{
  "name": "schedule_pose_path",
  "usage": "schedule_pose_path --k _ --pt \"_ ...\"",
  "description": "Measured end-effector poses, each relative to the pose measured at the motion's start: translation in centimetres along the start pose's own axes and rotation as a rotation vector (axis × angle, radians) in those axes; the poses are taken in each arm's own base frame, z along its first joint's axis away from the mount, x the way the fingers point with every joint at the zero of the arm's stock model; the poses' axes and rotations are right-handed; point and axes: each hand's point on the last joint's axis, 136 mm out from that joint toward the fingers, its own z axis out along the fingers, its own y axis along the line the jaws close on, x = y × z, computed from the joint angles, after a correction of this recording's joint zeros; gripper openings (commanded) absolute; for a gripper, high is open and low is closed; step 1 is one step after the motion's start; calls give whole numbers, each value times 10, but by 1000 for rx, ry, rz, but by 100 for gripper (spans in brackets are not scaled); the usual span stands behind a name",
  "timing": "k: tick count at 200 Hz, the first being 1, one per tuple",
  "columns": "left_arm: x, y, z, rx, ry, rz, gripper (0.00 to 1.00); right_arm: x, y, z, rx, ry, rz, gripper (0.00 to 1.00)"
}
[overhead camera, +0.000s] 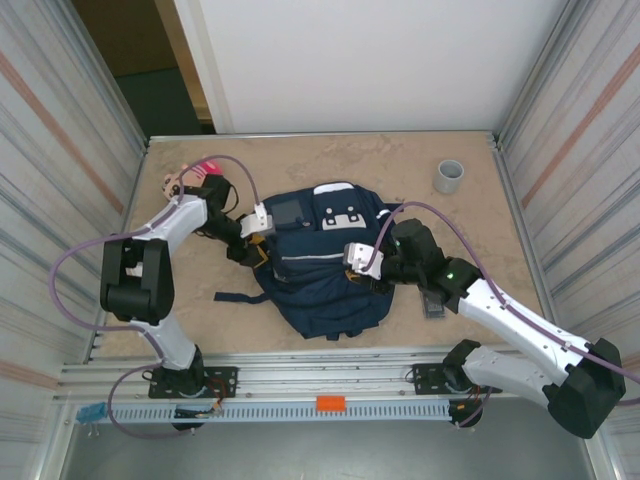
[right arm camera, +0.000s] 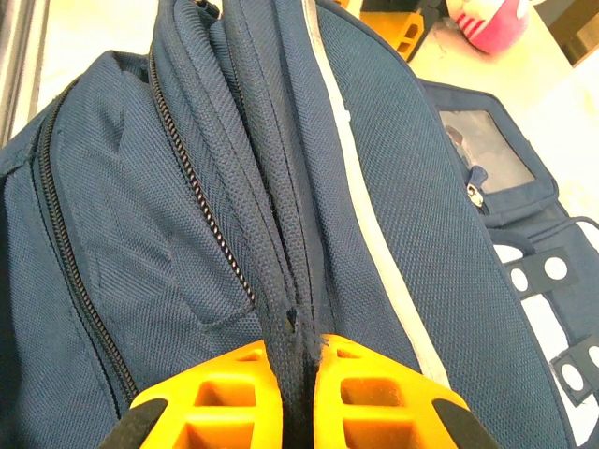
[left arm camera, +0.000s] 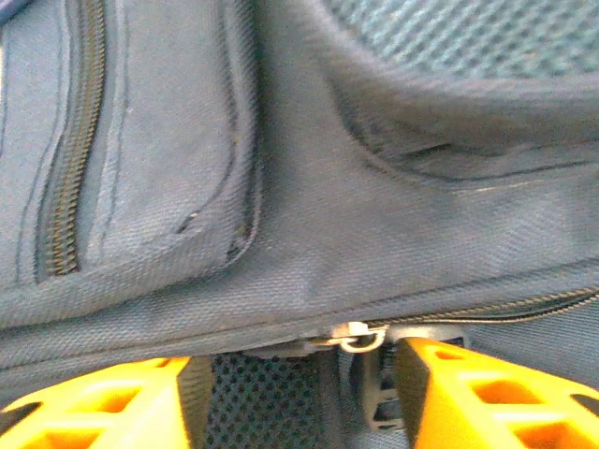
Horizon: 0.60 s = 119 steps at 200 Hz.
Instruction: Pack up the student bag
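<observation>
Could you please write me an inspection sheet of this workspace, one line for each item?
Surface: beige speckled table.
Job's things: navy student bag lying flat at the table's middle.
Clutter: grey cup upright at far right; pink object at far left.
Grippers: left gripper open at the bag's edge, near a zipper pull; right gripper shut on a fold of the bag.
Cables: purple cables loop along both arms.
Surroundings: metal walls on both sides, white panel behind.

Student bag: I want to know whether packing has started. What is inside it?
Nothing inside shows. The student bag lies on the table, and the zips in the right wrist view are closed, so navy fabric covers its interior.
</observation>
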Motion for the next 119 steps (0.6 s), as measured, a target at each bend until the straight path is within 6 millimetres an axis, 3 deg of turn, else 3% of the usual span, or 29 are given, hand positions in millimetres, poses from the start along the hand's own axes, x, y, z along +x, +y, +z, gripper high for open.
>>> schedule_pose_path --k 22,44,74,119 --pt "-3 -7 -1 20 -23 -2 33 -2 -3 0 11 -6 14 0" --pt "-5 -9 -1 29 -37 0 28 -3 -7 0 35 -8 32 0" --pt "-5 -10 -1 34 -38 -18 10 -3 -14 0 67 -7 64 0" --pt "-7 -10 -5 17 -34 -44 3 0 -22 5 104 5 106 0"
